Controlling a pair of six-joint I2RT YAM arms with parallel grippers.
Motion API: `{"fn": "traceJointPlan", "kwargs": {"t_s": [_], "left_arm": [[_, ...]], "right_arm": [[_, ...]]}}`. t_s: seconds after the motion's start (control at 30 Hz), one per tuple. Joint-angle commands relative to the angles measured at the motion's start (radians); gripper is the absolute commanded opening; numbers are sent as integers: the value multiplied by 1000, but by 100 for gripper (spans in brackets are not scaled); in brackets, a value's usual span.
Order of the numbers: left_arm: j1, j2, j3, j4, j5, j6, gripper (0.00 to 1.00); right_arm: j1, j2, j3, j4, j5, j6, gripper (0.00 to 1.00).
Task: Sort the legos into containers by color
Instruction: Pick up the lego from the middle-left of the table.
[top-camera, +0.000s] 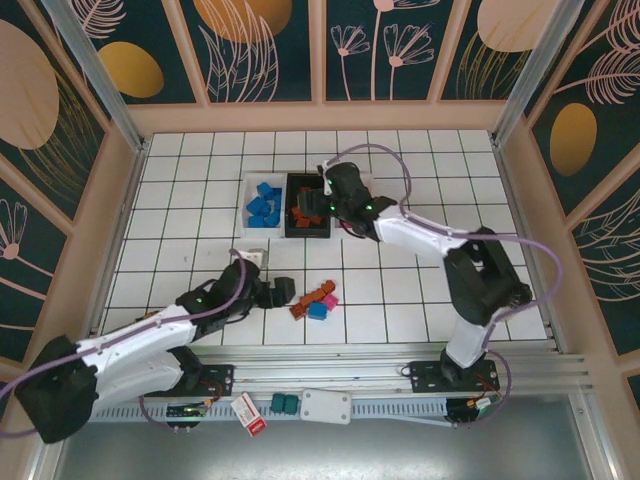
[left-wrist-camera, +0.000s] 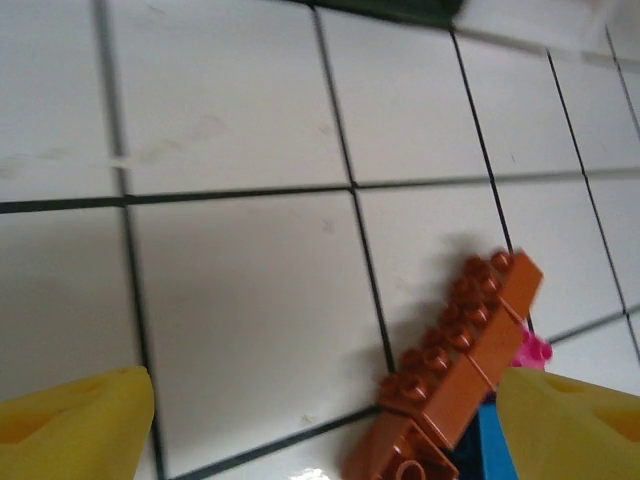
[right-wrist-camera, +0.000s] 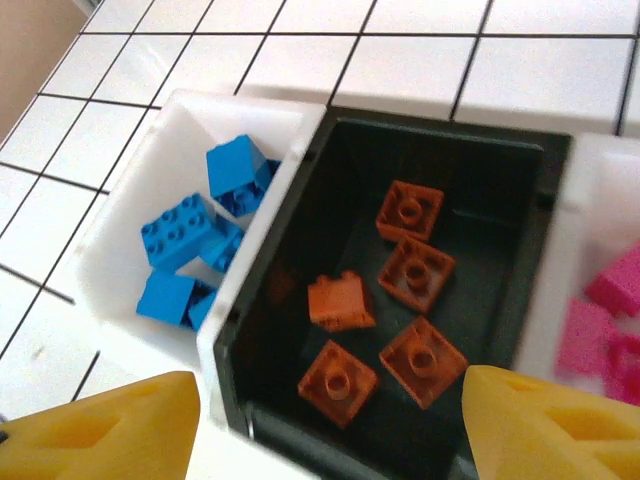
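The white tiled table (top-camera: 200, 180) carries the three containers side by side at upper centre of the top view. A white bin (top-camera: 246, 215) holds blue bricks (top-camera: 262, 206), a black bin (top-camera: 307, 234) holds orange bricks (right-wrist-camera: 410, 270), and a second white bin (right-wrist-camera: 590, 190) holds pink bricks (right-wrist-camera: 600, 320).

Most of the sorting looks done. What is left is a small cluster (top-camera: 315, 302) of orange, blue and pink legos on the tiles at lower centre, well apart from the bins.

The right gripper (top-camera: 335, 195) hovers over the black bin, fingers spread and empty. Its arm crosses above the pink bin and could crowd a delivery there. The left gripper (top-camera: 285, 292) sits just left of the cluster, fingers spread, with nothing between them and the row of orange bricks beyond their tips.

Along the bottom rail lie two teal blocks (top-camera: 284, 403) and a red-and-white tag (top-camera: 249, 413), which are no part of the job.
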Motion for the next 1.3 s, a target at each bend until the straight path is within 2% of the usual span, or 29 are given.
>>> {"fn": "traceJointPlan", "kwargs": {"t_s": [0.0,0.13,0.3,0.53,0.77,1.07,1.27], "left_arm": [[-92,114,67,-3,-41,66,86],[-145,247,137,-4,-96,101,76],[-151,321,203,36,-110,152,75],[-159,451,311,38,-62,217,72],[-182,581,394,28,-43,252,63],[-184,683,471,39,-12,264,42],[-184,685,453,37,-17,254,26]], "right_arm": [[4,-92,-129,53,24,37,71],[2,-167,-241,73,29,67,71],[2,-228,-317,88,24,97,71],[-7,-318,-377,76,66,112,71],[-48,-421,-440,72,80,126,70],[-63,-488,-475,58,91,124,71],[-78,-511,-493,62,93,127,71]]}}
